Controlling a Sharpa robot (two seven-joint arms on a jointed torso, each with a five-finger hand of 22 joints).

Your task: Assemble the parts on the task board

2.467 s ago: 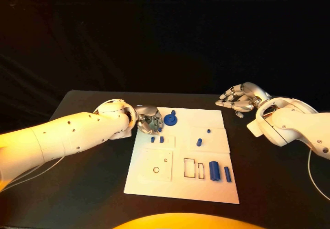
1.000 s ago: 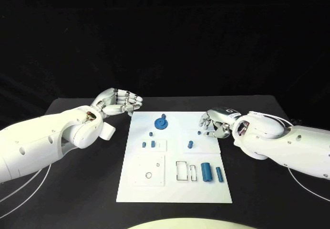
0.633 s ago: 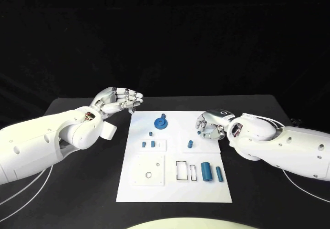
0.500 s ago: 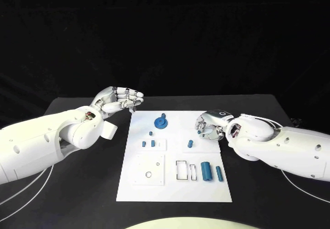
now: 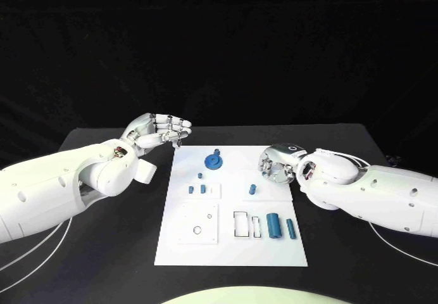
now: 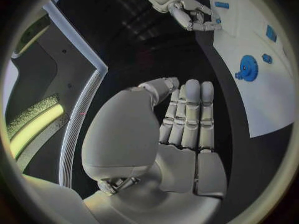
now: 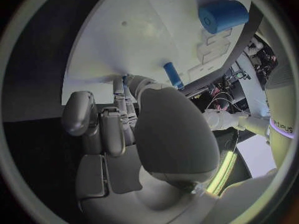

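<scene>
A white board (image 5: 230, 253) lies in the middle of a black table (image 5: 365, 266), with a white robot arm reaching in from each side

The right hand (image 5: 278, 166) has moved inward and now hangs still over the board's right edge, fingers curled downward. Just inside it, toward the board's centre, stands a small blue peg (image 5: 252, 188). Whether the fingers pinch anything cannot be told; the wrist view shows them bent over the white surface with a blue tip (image 7: 125, 78) just visible beside them. The inward drift suggests this hand is lining up on another small blue piece at its fingertips, not yet gripping it

The left hand (image 5: 161, 132) has risen and pulled back off the board. It hovers off the board's far left corner, curled into a loose fist with nothing in it, as its wrist view confirms. A blue gear (image 5: 212, 162) sits on the board just beyond that fist, toward the centre

Nearer the robot than both hands lie two short pegs (image 5: 196, 189), then a plate with holes (image 5: 202, 223) beside two rectangular slots (image 5: 246, 224), then a thick cylinder (image 5: 273, 225) and a thin one (image 5: 290, 228) near the right edge

Room to move: the right hand sits tight on the board's rim, so a low sweep could catch the edge. Bare black table lies outside both hands and along the board's near end
</scene>
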